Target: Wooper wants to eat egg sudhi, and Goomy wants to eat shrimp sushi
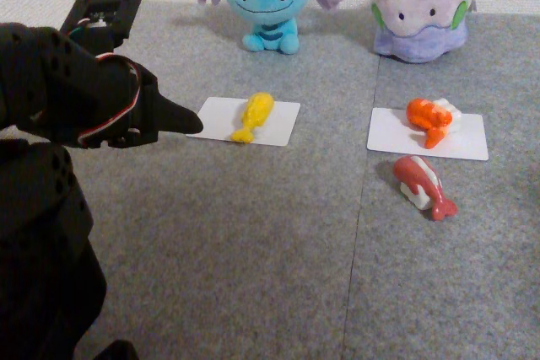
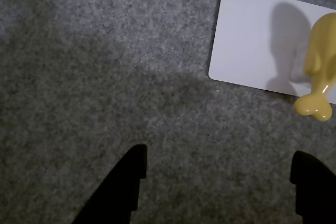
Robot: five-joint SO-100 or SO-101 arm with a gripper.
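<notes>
Lying beyond the wide-spread, empty fingers [image 2: 128, 182], upper right: egg sudhi [image 2: 318, 66].

Evenly lit, soft and slightly grainy throughout. Glossy highlight on the yellow plastic egg topping [image 2: 318, 69], with its shadow thrown left across the white rectangular card [image 2: 252, 40]. Black arm [image 1: 51, 208] underexposed, detail lost.

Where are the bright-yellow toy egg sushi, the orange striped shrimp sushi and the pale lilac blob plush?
Bright-yellow toy egg sushi [image 1: 253, 115], fixed view, middle of its topping.
Orange striped shrimp sushi [image 1: 427, 116], fixed view, on the orange topping.
Pale lilac blob plush [image 1: 419, 8], fixed view, centre of its face.
</notes>
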